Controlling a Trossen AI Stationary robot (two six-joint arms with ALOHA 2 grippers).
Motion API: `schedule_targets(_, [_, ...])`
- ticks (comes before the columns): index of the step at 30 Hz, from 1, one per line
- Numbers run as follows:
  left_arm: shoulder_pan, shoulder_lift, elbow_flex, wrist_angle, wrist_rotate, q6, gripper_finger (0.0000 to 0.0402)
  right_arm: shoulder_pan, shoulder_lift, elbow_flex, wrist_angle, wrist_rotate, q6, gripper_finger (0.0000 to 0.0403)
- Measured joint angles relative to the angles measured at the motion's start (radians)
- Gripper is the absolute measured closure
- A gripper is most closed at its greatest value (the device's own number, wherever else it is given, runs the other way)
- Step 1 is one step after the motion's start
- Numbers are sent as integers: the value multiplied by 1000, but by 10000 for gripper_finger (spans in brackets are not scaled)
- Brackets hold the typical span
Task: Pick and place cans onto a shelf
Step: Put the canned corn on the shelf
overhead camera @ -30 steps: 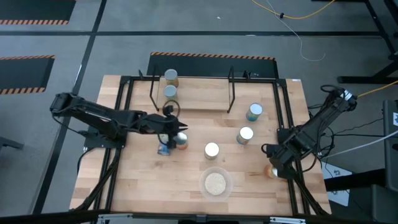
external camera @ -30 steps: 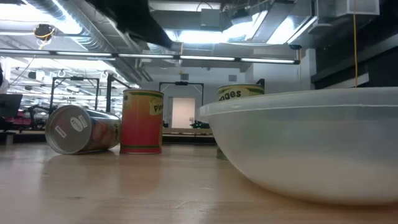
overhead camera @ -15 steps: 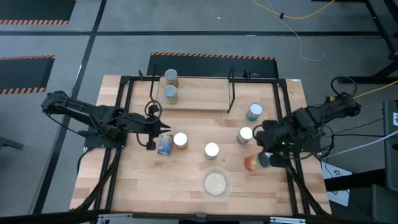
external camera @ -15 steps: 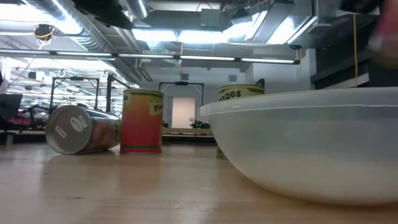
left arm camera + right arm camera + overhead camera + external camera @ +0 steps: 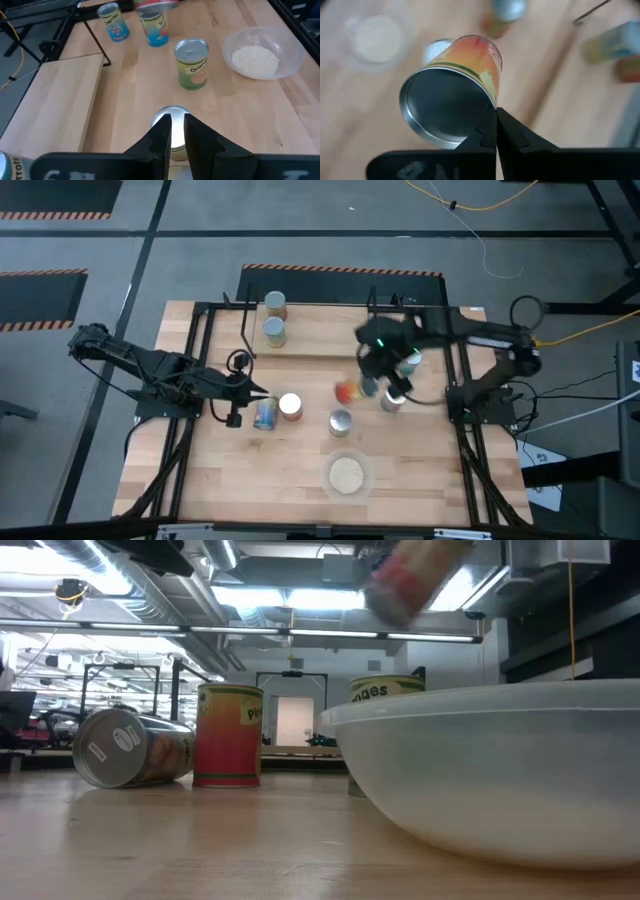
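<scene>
Right tool (image 5: 496, 131) — clamped on the rim of a red-orange labelled tin can with bare silver end (image 5: 451, 90), carried in the air above the wooden surface (image 5: 300, 470). Low light-wood shelf in black wire frame (image 5: 320, 332) lies just beyond it, away from the bowl side; can's long axis looks tilted, needs righting, I judge. Right arm nearer. Left tool (image 5: 176, 131) — fingers nearly together, raised near a silver-topped can (image 5: 289, 406). Metal smooth, glossy.

The green-labelled can (image 5: 192, 64) at the left wrist frame's centre reads "Orang". In the low view, a can (image 5: 383, 690) behind the bowl (image 5: 500, 770) shows "nges".
</scene>
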Motion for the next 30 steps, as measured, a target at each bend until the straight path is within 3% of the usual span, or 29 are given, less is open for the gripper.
schedule_targets(7, [0,0,0,0,0,47,358,-200,220,248,37,-1,-237,402])
schedule_targets(15, [0,0,0,0,0,49,358,-369,459,437,37,-4,-277,402])
schedule_targets(22, [0,0,0,1,0,49,358,-456,573,463,36,-68,-281,402])
schedule_targets(30, [0,0,0,1,0,48,358,-494,611,458,37,-89,-278,402])
